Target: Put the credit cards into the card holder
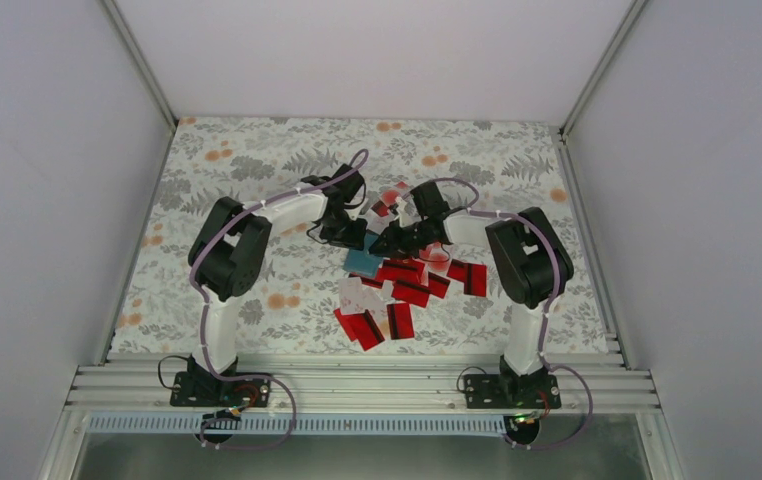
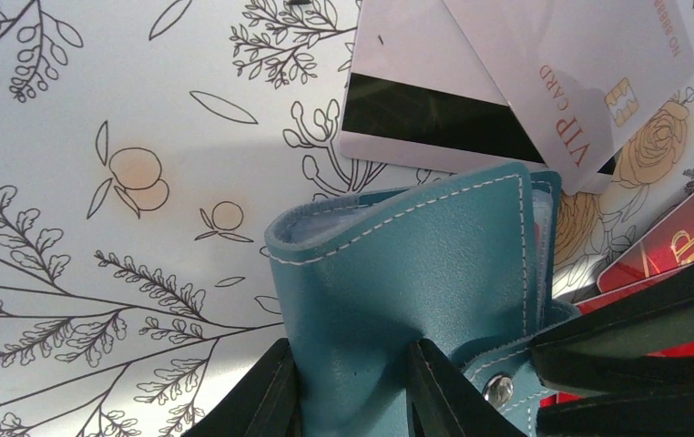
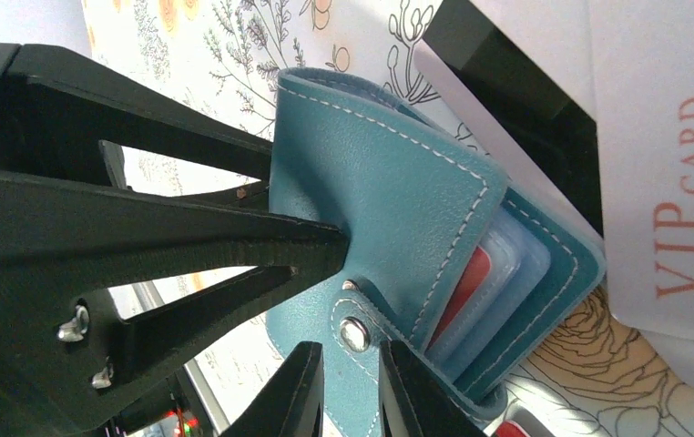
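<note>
Nearest, on the floral worktop [image 1: 257, 160]: a loose scatter of red credit cards [image 1: 407, 290] with black stripes, some overlapping. Just beyond, at the far left of that scatter: the teal card holder [image 1: 363, 262], folded partly open and held from both sides. On its left, the left gripper [image 2: 351, 353], part open at the holder's stitched cover. On its right, the right gripper [image 3: 351, 387], part open around the snap strap [image 3: 354, 334]. Inside the holder, clear sleeves [image 3: 516, 264], with a red card edge [image 3: 471, 282] showing in one. Farther back, just past the holder: pale cards [image 2: 416, 100], one with a black stripe, one printed VIP CARD in orange lettering.
</note>
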### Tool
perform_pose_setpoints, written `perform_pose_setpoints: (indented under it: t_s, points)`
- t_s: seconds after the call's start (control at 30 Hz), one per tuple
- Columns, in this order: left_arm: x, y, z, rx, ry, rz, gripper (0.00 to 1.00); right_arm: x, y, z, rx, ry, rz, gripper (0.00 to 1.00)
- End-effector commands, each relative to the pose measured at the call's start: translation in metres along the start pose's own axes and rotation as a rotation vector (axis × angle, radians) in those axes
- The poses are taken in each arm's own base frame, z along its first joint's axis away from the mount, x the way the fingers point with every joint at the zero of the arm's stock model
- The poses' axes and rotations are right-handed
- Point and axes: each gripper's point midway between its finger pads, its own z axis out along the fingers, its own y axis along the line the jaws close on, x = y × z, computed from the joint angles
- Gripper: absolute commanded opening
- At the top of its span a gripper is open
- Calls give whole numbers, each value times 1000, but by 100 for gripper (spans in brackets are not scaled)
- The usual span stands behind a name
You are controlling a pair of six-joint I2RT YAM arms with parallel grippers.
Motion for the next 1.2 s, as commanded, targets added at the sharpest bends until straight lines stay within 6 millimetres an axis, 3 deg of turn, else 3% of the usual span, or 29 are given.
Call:
perform_pose_setpoints:
  t_s: [0.0, 0.37, 0.93, 1.17]
  points:
    - [28, 9, 26, -34, 117, -31, 28, -3, 9, 1, -6, -8, -2, 17]
    - [35, 9, 33, -26, 137, -82, 28, 9, 2, 14, 33, 21, 40, 17]
    - [47, -5, 40, 58, 160, -79, 25, -1, 0, 27, 47, -4, 26, 16]
    - [51, -6, 43, 69, 172, -75, 25, -4, -10, 33, 120, -10, 15, 14]
